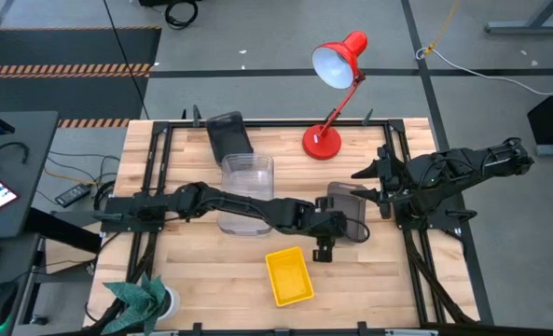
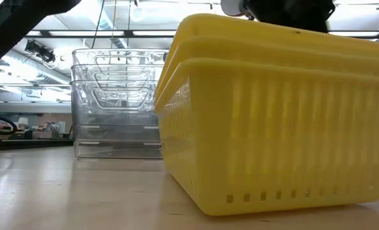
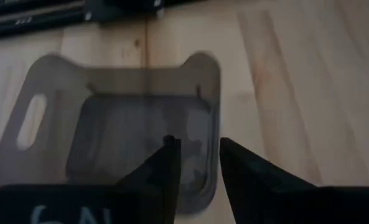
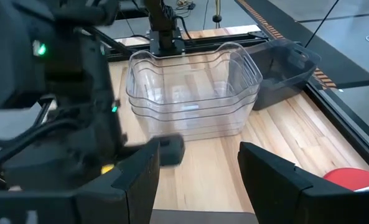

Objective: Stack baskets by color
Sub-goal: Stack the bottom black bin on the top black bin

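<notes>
Looking down at the table, you see your left claw [image 1: 339,227] reaching across to a dark smoky grey plastic basket [image 1: 348,211] near the right side. In the left wrist view its two dark fingers [image 3: 165,171] are still above that basket [image 3: 119,134], lined up over its long wall. They are part open, not yet closed on the wall.

Watch out here. The wall is thin and smooth, and a grip there would be on one edge only. If you lift fast, the basket may tip or slip out and drop. Your right claw [image 1: 377,173] waits just beside this basket with its fingers wide apart and nothing in them [image 4: 196,165]. If you swing the basket that way, it may bump that arm.

The other dark grey basket [image 1: 229,135] lies well apart, at the back edge of the table, and it looks tilted. Setting one into a tilted one may go crooked.

The pile of clear see-through plastic baskets [image 1: 246,191] sits between the two grey ones, under your left arm. Carrying the grey basket low may knock it. The pile of bright yellow plastic baskets [image 1: 289,276] sits near the front, just by the left claw.
</notes>
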Motion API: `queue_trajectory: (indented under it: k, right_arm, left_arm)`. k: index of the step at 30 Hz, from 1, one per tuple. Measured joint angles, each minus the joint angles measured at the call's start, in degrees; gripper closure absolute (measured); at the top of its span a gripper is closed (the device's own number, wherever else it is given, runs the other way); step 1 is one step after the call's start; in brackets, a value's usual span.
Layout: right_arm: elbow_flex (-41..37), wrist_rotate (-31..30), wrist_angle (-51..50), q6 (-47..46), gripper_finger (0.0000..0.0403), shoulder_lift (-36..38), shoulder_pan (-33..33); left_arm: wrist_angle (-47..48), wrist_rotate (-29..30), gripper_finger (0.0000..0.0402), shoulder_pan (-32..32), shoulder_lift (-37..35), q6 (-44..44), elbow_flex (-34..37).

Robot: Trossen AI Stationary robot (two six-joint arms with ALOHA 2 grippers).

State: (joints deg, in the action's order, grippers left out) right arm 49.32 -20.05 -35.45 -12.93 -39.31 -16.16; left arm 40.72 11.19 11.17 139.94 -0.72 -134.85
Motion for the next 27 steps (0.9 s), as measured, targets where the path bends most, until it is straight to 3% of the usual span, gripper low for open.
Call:
queue_trajectory:
  k: [3, 8, 15, 21, 27]
  right_arm:
    - [0.0, 0.0, 0.1, 0.0, 0.0182, 0.0, 0.0]
    - [0.0, 0.0, 0.3, 0.3, 0.0182, 0.0, 0.0]
    - [0.0, 0.0, 0.4, 0.4, 0.0182, 0.0, 0.0]
    - [0.0, 0.0, 0.8, 0.4, 0.0182, 0.0, 0.0]
    - [0.0, 0.0, 0.8, 0.4, 0.0182, 0.0, 0.0]
  left_arm:
    - [-3.9, -0.4, 0.0268, 0.4, 1.2, -1.1, 0.0]
    - [-7.8, -1.1, 0.021, 0.2, 3.0, -1.5, -0.2]
    - [-9.6, -7.4, 0.0163, -0.3, 5.4, -0.2, 0.6]
    - [-7.6, -7.4, 0.02, -1.2, 6.7, 0.0, 1.3]
    - [-3.7, -7.6, 0.0304, -1.4, 6.6, 0.0, 1.4]
